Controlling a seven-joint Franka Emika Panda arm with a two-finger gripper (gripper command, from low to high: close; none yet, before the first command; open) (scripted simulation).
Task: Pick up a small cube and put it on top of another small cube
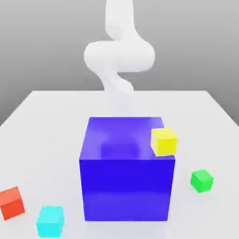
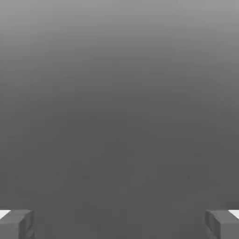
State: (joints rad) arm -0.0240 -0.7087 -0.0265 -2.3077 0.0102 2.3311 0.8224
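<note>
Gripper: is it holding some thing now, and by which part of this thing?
Nothing is held: in the hand view, the gripper is open, with its fingers wide apart and no cube between them.

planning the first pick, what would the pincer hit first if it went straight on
The way looks free for the open pincer: plain grey lies ahead, no cube in line. Depth is unclear, so a surface could be near.

"What sort of place is this?"

"A simulated robotics scene, not a real room: a white robot arm (image 1: pixel 119 56) over a plain white tabletop (image 1: pixel 51 135), flat-coloured cubes (image 1: pixel 50 221), and just a smooth grey gradient behind."

"So, a rendered test setup."
</note>
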